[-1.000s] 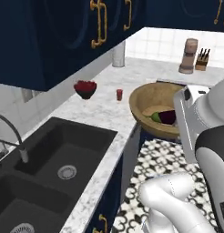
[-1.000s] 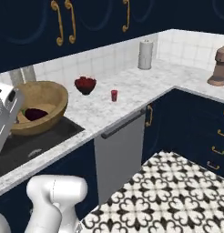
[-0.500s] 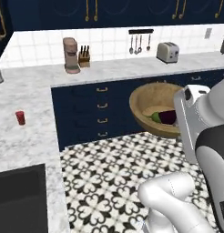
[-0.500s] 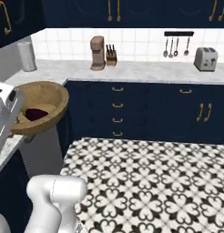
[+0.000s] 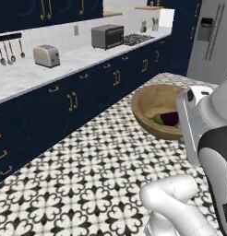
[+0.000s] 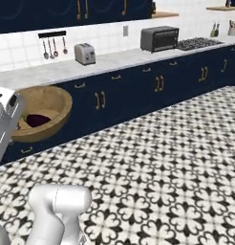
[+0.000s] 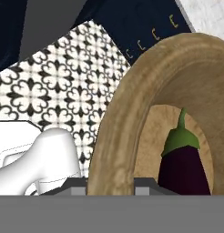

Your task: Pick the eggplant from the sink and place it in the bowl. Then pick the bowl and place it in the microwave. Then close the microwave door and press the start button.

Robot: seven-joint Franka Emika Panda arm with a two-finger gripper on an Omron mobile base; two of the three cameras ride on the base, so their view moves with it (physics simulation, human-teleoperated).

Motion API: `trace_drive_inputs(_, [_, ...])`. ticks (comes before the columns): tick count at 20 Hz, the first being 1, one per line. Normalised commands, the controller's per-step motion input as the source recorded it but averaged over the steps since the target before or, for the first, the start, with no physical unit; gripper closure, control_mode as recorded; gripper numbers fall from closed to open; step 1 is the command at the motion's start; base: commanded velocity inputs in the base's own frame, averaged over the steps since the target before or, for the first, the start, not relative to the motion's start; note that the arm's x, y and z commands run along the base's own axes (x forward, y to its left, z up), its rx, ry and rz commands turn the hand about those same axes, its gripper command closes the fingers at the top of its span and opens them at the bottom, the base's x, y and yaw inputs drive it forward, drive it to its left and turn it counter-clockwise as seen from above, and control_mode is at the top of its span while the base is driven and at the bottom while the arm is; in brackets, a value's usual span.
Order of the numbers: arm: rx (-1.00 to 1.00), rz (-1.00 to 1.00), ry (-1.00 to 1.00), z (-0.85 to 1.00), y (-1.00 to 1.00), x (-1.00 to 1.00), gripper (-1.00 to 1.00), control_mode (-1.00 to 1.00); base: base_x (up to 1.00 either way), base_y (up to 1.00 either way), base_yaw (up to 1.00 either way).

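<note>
The wooden bowl [image 5: 152, 103] [image 6: 52, 103] hangs in the air over the patterned floor, tilted, with the dark purple eggplant [image 5: 170, 119] [image 6: 38, 119] lying inside it. In the hand view my gripper [image 7: 111, 184] is shut on the bowl's thick rim [image 7: 116, 136], one fingertip on each side of the wall. The eggplant [image 7: 183, 166] rests against the inner wall, green stem end up. The sink and the microwave are out of view.
A long navy cabinet run [image 5: 87, 97] [image 6: 138, 91] with a white counter carries a toaster [image 5: 46, 55] [image 6: 84, 52] and a dark countertop oven [image 5: 107, 36] [image 6: 159, 38]. A grey fridge [image 5: 210, 37] stands at the far right. Open tiled floor [image 6: 162, 158] lies ahead.
The whole picture has swung sideways along the kitchen as the base turns: sink and corner counter gave way to the toaster wall. The bowl with the eggplant keeps its place in my gripper.
</note>
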Motion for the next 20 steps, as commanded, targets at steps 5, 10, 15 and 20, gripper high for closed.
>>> trace_drive_inputs(5, [0.0, 0.0, 0.0, 0.0, 0.0, 0.0, 1.0, 1.0, 0.0, -0.11, -0.97])
trace_drive_inputs(10, [0.0, 0.0, 0.0, 0.0, 0.0, 0.0, 1.0, 1.0, 0.31, 0.0, -0.85])
trace_drive_inputs(15, [0.0, 0.0, 0.0, 0.0, 0.0, 0.0, 1.0, 1.0, 0.95, 0.18, -0.34])
trace_drive_inputs(20, [0.0, 0.0, 0.0, 0.0, 0.0, 0.0, 1.0, 1.0, 1.0, 0.1, -0.05])
